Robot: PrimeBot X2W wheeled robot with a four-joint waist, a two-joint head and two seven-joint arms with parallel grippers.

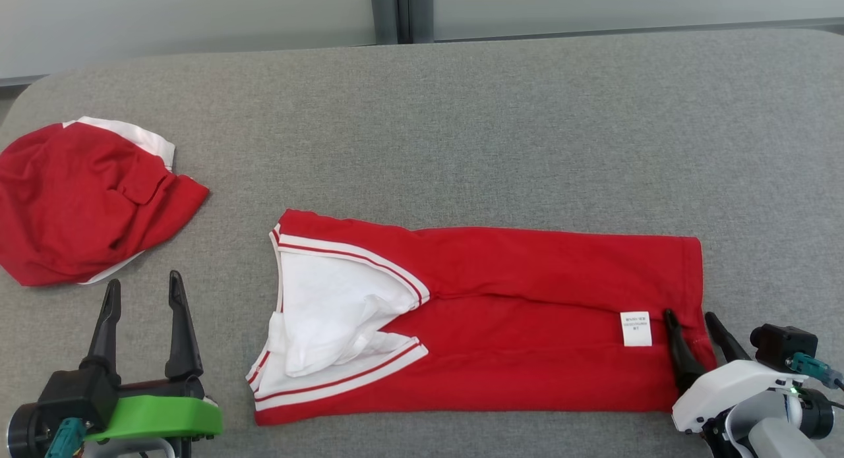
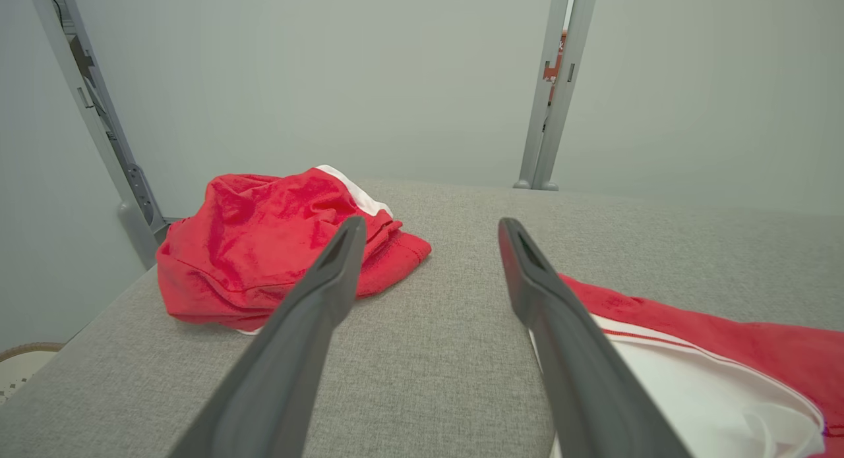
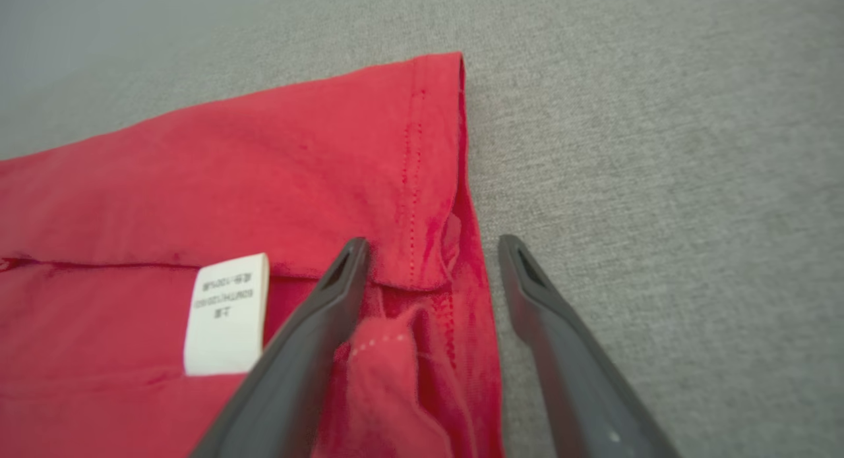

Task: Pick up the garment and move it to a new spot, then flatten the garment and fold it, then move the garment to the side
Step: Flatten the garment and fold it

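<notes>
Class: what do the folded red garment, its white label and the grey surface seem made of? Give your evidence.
Folded red garment: soft matte knit, probably cotton jersey; stitched hem, limp creases.
White label: thin woven or printed fabric, slightly smooth, small print.
Grey surface: coarse matte woven upholstery cloth; visible flecked weave.

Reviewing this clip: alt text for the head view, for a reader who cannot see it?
A red garment with white V-neck trim lies folded in a long strip on the grey table. The open right gripper straddles its right hem beside a white label; the open left gripper is at lower left, near a second, crumpled red garment.
</notes>
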